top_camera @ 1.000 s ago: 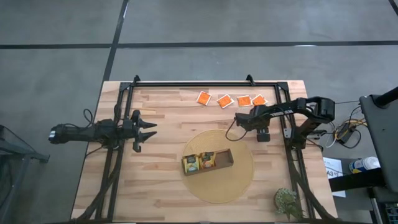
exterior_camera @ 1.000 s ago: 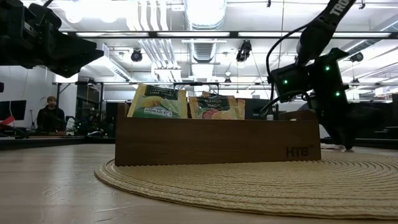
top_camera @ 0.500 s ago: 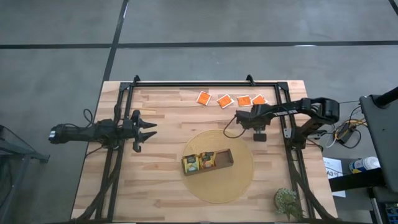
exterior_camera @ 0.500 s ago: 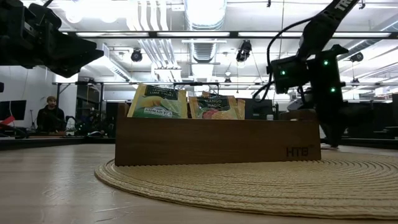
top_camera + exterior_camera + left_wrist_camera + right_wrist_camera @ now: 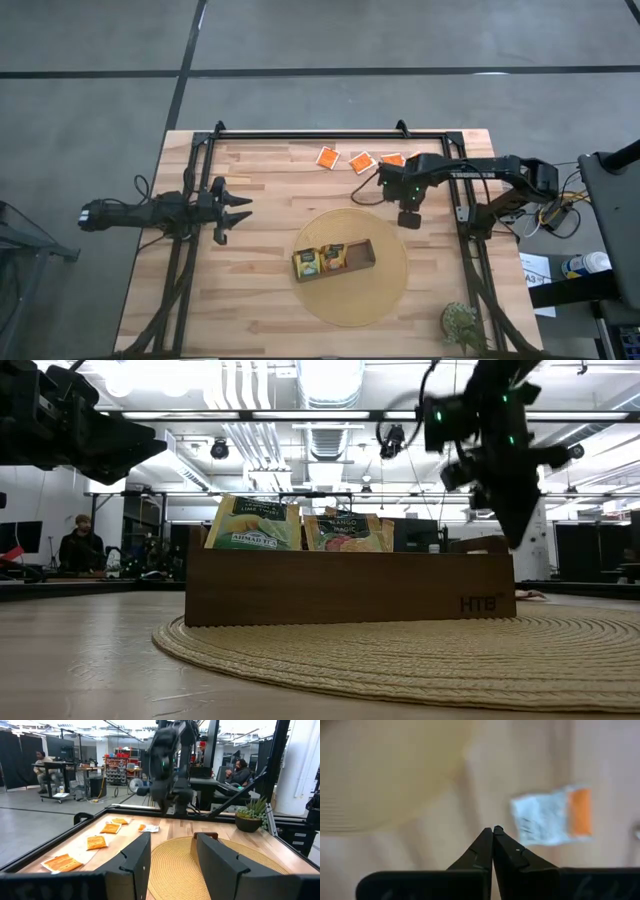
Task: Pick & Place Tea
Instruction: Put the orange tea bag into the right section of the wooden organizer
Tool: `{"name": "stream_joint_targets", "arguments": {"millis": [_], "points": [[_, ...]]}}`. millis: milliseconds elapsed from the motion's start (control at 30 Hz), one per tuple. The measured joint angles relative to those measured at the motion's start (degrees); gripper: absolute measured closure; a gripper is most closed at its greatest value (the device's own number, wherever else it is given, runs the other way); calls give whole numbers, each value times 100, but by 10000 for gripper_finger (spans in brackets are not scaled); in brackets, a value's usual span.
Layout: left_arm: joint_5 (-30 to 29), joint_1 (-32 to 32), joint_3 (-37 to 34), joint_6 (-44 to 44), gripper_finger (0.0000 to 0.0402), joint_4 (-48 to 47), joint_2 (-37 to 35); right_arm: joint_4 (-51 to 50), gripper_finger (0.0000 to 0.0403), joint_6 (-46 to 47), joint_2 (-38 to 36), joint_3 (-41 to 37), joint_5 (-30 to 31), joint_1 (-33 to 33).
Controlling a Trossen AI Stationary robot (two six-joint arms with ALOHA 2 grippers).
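Right now the right gripper (image 5: 384, 181) has its fingers pressed together on nothing, above bare wood. Orange tea sachets (image 5: 361, 161) lie in a row just beyond it at the table's far edge; one white-edged orange sachet (image 5: 554, 817) lies on the wood just ahead of its tips. In front of it and to its left sits the wooden tray (image 5: 334, 260) on a round woven mat (image 5: 385, 290), holding green and yellow sachets (image 5: 253, 523). Left gripper (image 5: 244, 208) waits at the left side, fingers apart, empty.
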Motion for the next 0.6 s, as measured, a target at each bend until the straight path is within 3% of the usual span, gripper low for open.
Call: {"name": "stream_joint_targets", "arguments": {"millis": [67, 167, 367, 600], "points": [[1, 0, 0, 0, 248, -1, 0, -12, 394, 26, -92, 186, -477, 18], [1, -1, 0, 0, 248, 1, 0, 2, 394, 189, -173, 382, -627, 88], [1, -1, 0, -1, 248, 0, 0, 43, 394, 6, -127, 248, -1555, 189], [0, 1, 1, -1, 248, 1, 2, -11, 364, 7, 42, 157, -1556, 191]]}}
